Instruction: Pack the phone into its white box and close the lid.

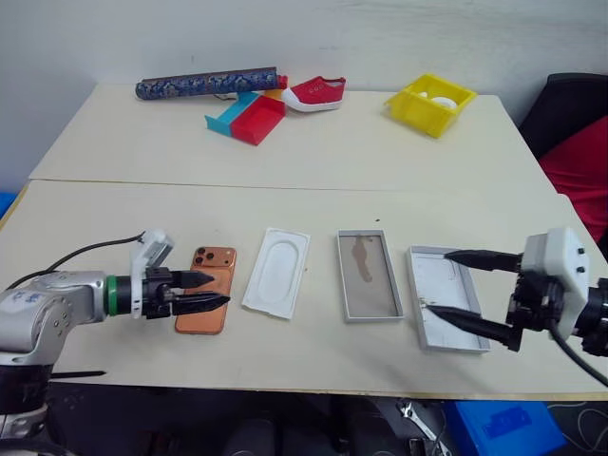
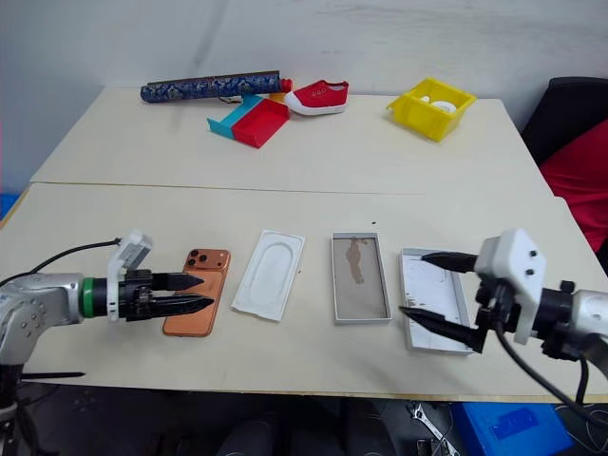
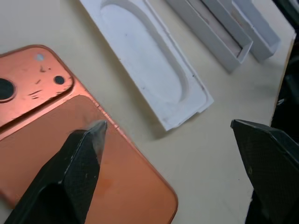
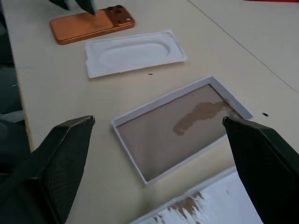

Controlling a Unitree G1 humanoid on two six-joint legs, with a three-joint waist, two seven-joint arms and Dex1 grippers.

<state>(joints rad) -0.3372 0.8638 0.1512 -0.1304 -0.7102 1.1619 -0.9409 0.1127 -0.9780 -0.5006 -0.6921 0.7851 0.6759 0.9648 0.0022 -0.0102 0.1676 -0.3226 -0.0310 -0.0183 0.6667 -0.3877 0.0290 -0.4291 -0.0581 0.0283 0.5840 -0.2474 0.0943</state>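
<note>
Left eye view: on the desk [image 1: 114,228] lie four flat things in a row, long axes running away from the robot: lid [image 1: 445,296], box [image 1: 369,275], insert [image 1: 276,271], phone [image 1: 208,289]. The phone lies camera end far, at the row's left end, directly under the left pincer [image 1: 211,290], whose fingers stand apart. The right pincer [image 1: 437,282], also spread wide, hovers over the lid. I judge the left arm far nearer the phone.

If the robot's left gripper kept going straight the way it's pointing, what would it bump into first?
Probably the phone. The left gripper hangs over it, jaws open, aimed a little downward and toward the white insert. If it passes above the phone, the insert comes next; depth is hard to judge.
</note>
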